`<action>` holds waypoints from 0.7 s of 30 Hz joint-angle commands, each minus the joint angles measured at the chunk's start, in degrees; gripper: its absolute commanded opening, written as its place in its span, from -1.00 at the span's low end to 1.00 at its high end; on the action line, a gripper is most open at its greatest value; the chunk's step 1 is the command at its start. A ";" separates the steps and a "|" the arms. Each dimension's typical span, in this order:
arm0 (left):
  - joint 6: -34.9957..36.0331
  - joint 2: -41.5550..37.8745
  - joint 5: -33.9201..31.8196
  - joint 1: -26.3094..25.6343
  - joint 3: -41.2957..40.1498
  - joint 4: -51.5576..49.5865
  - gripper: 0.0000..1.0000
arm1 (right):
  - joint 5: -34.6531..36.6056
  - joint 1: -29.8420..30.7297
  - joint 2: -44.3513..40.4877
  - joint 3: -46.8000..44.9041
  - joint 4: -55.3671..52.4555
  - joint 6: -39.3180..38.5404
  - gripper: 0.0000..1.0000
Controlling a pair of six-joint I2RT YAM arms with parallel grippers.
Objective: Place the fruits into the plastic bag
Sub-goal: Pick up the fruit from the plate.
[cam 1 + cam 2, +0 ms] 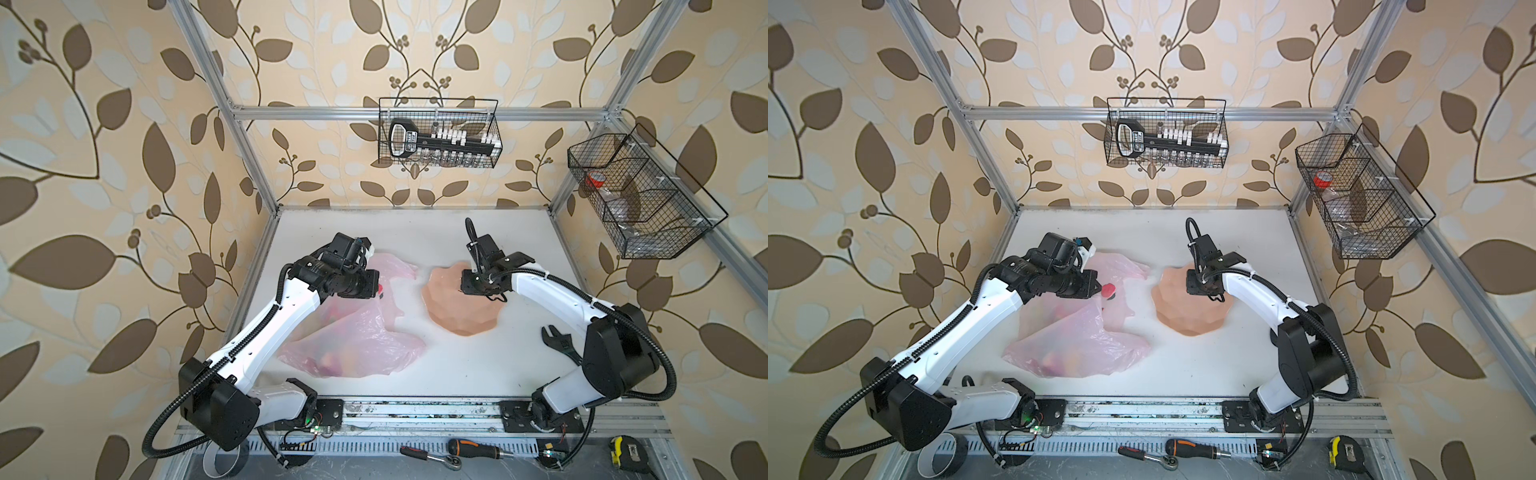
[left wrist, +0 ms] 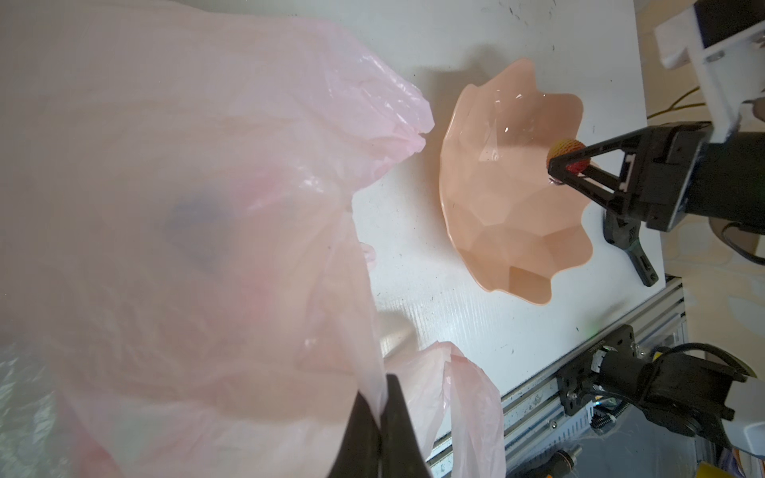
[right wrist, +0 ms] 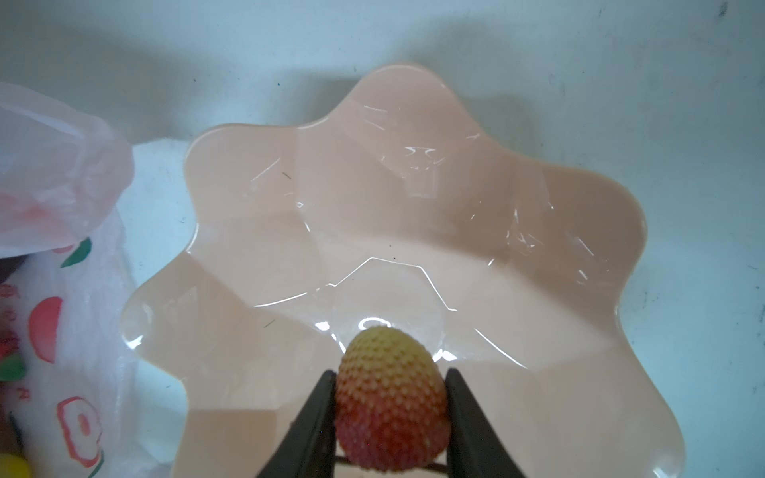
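Right wrist view: bumpy fruit pinched above the plate

One bumpy fruit [image 3: 391,399], yellow at its tip and red toward its base, sat between the two black fingers of the right gripper [image 3: 391,374], which pressed against its sides. It hung over the inside of the single peach wavy-edged plate [image 3: 414,198]; whether it touched the plate could not be told.

The left wrist view showed that grip from the side, with the fruit [image 2: 568,145] at the very tips of the fingers. In both top views the right arm's wrist hid the fruit altogether.

The left gripper [image 2: 383,399] was closed on a fold of the one plastic bag [image 2: 207,165], with the film pinched between its fingers. Only the left wrist view showed this.

In a top view the bag [image 1: 365,332] lay at nine o'clock of the plate [image 1: 457,316], with bare white table [image 1: 457,374] between them. Blurred reddish and yellow fruits [image 1: 332,359] showed through the film at the bag's six o'clock end, too smeared to count. Only the right wrist view made out the bag's red printed marks [image 3: 43,329].

One black wrench [image 1: 559,343] lay at four o'clock of the plate. Along the six o'clock edge lay one screwdriver [image 1: 473,449], one ratchet [image 1: 432,457] and one tape measure [image 1: 627,451]. Two wire baskets hung on the frame, one at twelve o'clock [image 1: 384,137] and one at two o'clock [image 1: 673,232].
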 commanded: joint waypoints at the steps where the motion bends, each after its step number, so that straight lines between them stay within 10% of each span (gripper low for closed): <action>1: -0.35 0.21 1.20 0.01 2.28 1.10 -1.00 | -3.54 -0.90 -1.46 -0.94 0.51 1.28 -0.37; 12: -0.37 0.04 1.36 0.08 2.37 0.93 -1.00 | -33.19 -5.09 -4.88 -17.10 28.44 22.90 -0.36; 21: -0.33 -0.14 1.58 0.00 2.41 0.66 -1.00 | -36.67 -3.01 -4.57 -20.69 38.36 31.07 -0.37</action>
